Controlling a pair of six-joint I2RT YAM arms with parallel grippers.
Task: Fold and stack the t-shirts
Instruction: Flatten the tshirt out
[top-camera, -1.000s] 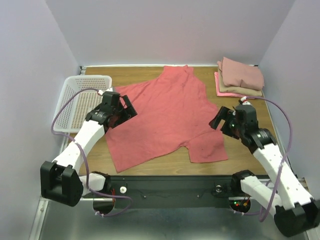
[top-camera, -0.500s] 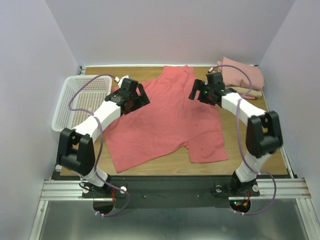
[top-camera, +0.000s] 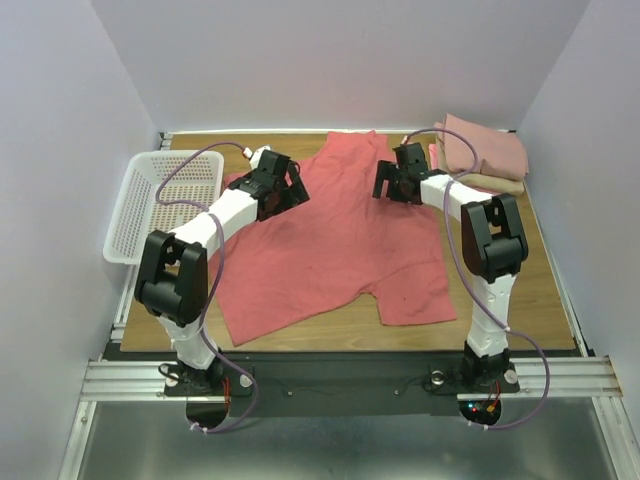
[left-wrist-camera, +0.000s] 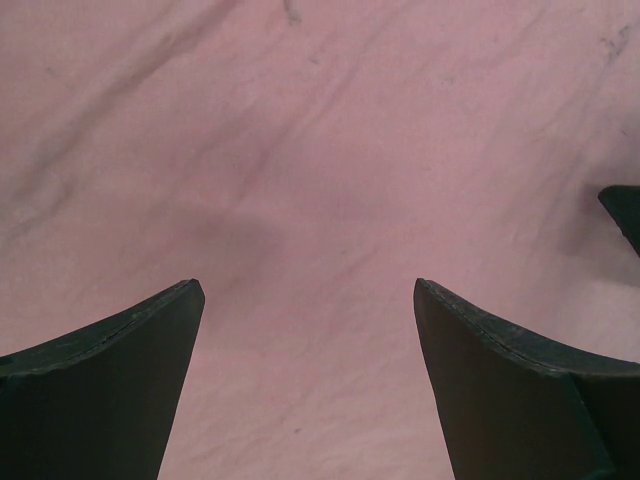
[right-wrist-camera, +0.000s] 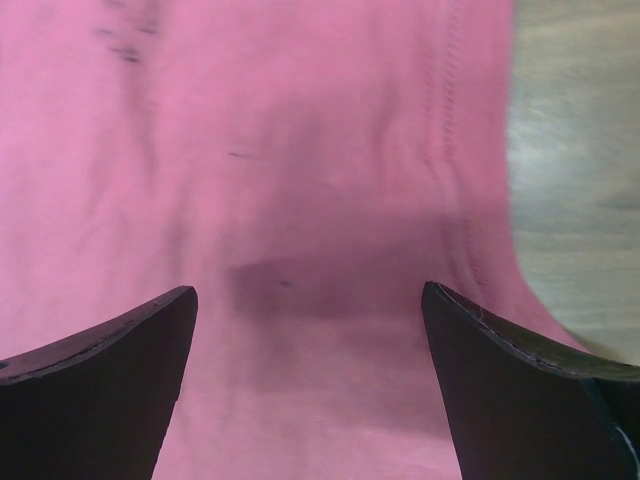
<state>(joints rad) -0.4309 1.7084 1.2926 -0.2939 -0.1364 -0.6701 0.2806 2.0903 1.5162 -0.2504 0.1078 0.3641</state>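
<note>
Coral-red cloth covers the middle of the wooden worktop (top-camera: 520, 300): the large t-shirt (top-camera: 340, 240) lies spread out and unfolded, wrinkled, one end reaching the far edge and the other near the arms' bases. Both arms stretch far forward over it, each rising from its base to a raised elbow and then running on to the far half of the shirt.

The left forearm slants to the right, and the left hand (top-camera: 290, 190) sits over the shirt's far left part, angled towards the centre. In its wrist view the two dark fingers (left-wrist-camera: 120, 380) stand wide apart with only pink cloth between them, gripping nothing. The right forearm slants to the left, and the right hand (top-camera: 385, 183) sits over the shirt's far right part, facing the left hand across the cloth. Its fingers (right-wrist-camera: 520, 390) are likewise spread and hold nothing; below them lie the shirt and a stitched hem, with bare wood just beyond on the right. Whether either hand touches the cloth cannot be told.

In the far right corner rests the stack of folded shirts (top-camera: 485, 155), dusty pink on top, tan beneath, a bright-pink edge at the bottom. A white mesh basket (top-camera: 135, 215) stands at the left edge, beside the shirt.
</note>
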